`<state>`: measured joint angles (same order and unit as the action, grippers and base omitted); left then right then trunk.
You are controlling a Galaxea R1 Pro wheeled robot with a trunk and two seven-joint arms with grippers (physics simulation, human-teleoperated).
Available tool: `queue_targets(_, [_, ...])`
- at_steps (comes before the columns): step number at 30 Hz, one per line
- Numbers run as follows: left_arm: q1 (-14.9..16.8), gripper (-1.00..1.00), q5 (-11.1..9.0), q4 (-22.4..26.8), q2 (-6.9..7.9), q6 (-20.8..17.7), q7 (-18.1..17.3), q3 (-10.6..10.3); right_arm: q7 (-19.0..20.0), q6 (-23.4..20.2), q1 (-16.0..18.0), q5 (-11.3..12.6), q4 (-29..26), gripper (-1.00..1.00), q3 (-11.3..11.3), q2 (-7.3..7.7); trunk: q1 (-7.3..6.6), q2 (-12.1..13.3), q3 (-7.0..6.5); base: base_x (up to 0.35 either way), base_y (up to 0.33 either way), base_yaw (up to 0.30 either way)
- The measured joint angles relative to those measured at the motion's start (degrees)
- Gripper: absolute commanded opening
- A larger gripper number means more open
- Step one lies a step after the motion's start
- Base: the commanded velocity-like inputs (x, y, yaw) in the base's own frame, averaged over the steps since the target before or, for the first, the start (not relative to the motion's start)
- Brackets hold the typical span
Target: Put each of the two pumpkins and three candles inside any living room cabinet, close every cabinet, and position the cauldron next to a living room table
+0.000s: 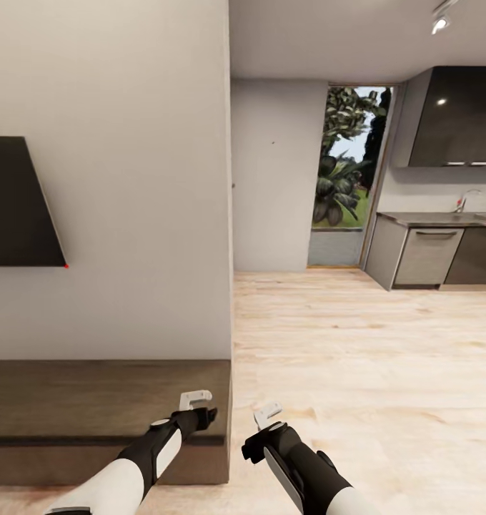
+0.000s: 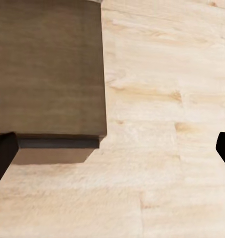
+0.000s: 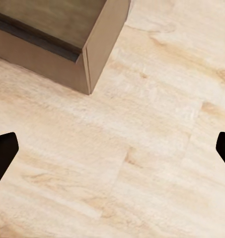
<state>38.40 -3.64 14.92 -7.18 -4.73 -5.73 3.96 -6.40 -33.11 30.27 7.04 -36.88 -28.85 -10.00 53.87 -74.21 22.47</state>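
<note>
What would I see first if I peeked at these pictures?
First, the big white wall with the black TV hanging at the left. Below it sits the long dark brown cabinet, with the left pincer hovering over its end. Far right, a grey kitchen and a glass door showing green plants.

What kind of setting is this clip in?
Most likely an open-plan home: a living area running into a kitchen. A wall-hung black TV sits above a long dark wood cabinet, and grey kitchen units with a sink tap stand across the light plank floor.
</note>
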Motion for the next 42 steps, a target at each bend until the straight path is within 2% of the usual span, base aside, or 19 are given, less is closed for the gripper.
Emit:
queue_targets(4, [0.0, 1.00, 0.0, 0.0, 0.00, 0.4, 0.0, 0.0, 0.0, 0.0, 0.0, 0.0, 0.0, 1.00, 0.0, 0.00, 0.01, 0.0, 0.00, 0.059, 0.010, 0.000])
queue_targets(7, [-0.1, 1.00, -1.4, 0.1, 0.08, 0.9, -1.8, 0.0, 0.0, 0.0, 0.0, 0.0, 0.0, 1.00, 0.0, 0.00, 0.01, 0.0, 0.00, 0.019, 0.003, 0.000])
queue_targets(8, [-0.3, 1.00, -3.3, 0.1, 0.53, 1.1, -4.5, 0.1, 0.0, 0.0, 0.0, 0.0, 0.0, 1.00, 0.0, 0.00, 0.01, 0.0, 0.00, 0.010, 0.002, 0.000])
queue_targets(11, [-1.3, 1.00, -7.2, 0.2, 2.52, 1.2, -11.0, 0.1, 0.0, 0.0, 0.0, 0.0, 0.0, 1.00, 0.0, 0.00, 0.02, 0.0, 0.00, 0.006, 0.001, 0.000])
queue_targets(12, [-2.0, 1.00, -9.3, 0.2, 3.85, 1.3, -14.9, 0.2, 0.0, 0.0, 0.0, 0.0, 0.0, 1.00, 0.0, 0.00, 0.02, 0.0, 0.00, 0.003, 0.001, 0.000])
queue_targets(15, [-2.6, 1.00, -12.2, 0.1, 5.57, 1.2, -19.4, 0.2, 0.0, 0.0, 0.0, 0.2, -0.1, 1.00, 0.1, 0.00, 0.02, 0.0, 0.00, 0.002, 0.000, 0.000])
queue_targets(16, [-2.9, 1.00, -13.9, 0.1, 6.40, 1.2, -21.5, 0.2, 0.0, 0.1, 0.0, 0.9, -0.1, 1.00, 0.1, 0.00, 0.02, 0.0, 0.00, 0.001, 0.000, 0.000])
queue_targets(18, [-3.3, 1.00, -15.7, 0.1, 7.12, 1.2, -23.2, 0.2, 0.0, 0.1, 0.0, 2.3, -0.2, 1.00, 0.2, 0.00, 0.02, 0.0, 0.00, 0.000, 0.000, 0.000])
queue_targets(19, [-3.8, 1.00, -17.4, 0.1, 7.81, 1.2, -24.5, 0.2, 0.0, 0.0, 0.0, 3.7, -0.3, 1.00, 0.2, 0.00, 0.02, 0.0, 0.00, 0.000, 0.000, 0.000])
queue_targets(20, [-4.1, 1.00, -18.4, 0.1, 8.17, 1.2, -24.9, 0.2, 0.0, 0.0, 0.0, 4.4, -0.4, 1.00, 0.2, 0.00, 0.02, 0.0, 0.00, 0.000, 0.000, 0.000])
queue_targets(21, [-4.5, 1.00, -20.4, 0.0, 8.82, 1.2, -25.6, 0.3, 0.0, 0.0, 0.0, 4.9, -0.4, 1.00, 0.2, 0.00, 0.02, 0.0, 0.00, 0.000, 0.000, 0.000])
queue_targets(22, [-4.7, 1.00, -21.4, 0.0, 9.09, 1.2, -25.9, 0.2, 0.0, 0.0, 0.0, 5.7, -0.4, 1.00, 0.2, 0.00, 0.02, 0.0, 0.00, 0.000, 0.000, 0.000])
queue_targets(24, [-5.9, 1.00, -24.7, 0.0, 9.78, 1.2, -26.8, 0.2, 0.0, 0.0, 0.0, 6.6, -0.5, 1.00, 0.2, 0.00, 0.02, 0.0, 0.00, 0.000, 0.000, 0.000])
queue_targets(30, [-8.0, 1.00, -27.9, -0.2, 12.11, 0.9, -30.5, 0.3, 0.0, 0.0, 0.0, 7.1, -0.6, 1.00, 0.2, 0.00, 0.02, 0.0, 0.00, 0.000, 0.000, 0.000])
queue_targets(31, [-8.3, 1.00, -29.3, -0.8, 12.90, 0.9, -31.8, 0.3, 0.0, 0.0, 0.0, 7.1, -0.6, 1.00, 0.3, 0.00, 0.02, 0.0, 0.00, 0.000, 0.000, 0.000])
queue_targets(34, [-8.7, 1.00, -31.7, -2.2, 13.93, 0.8, -33.7, 0.3, 0.0, 0.0, 0.0, 7.2, -0.6, 1.00, 0.3, 0.00, 0.02, 0.0, 0.00, 0.000, 0.000, 0.000])
queue_targets(37, [-8.8, 1.00, -32.9, -2.9, 14.36, 1.0, -34.8, 0.3, 0.0, 0.0, 0.0, 7.3, -0.6, 1.00, 0.3, 0.00, 0.02, 0.0, 0.00, 0.000, 0.000, 0.000])
queue_targets(42, [-8.9, 1.00, -33.5, -3.2, 14.58, 1.4, -34.9, 0.3, 0.0, 0.0, 0.0, 7.3, -0.6, 1.00, 0.3, 0.00, 0.02, 0.0, 0.00, 0.000, 0.000, 0.000])
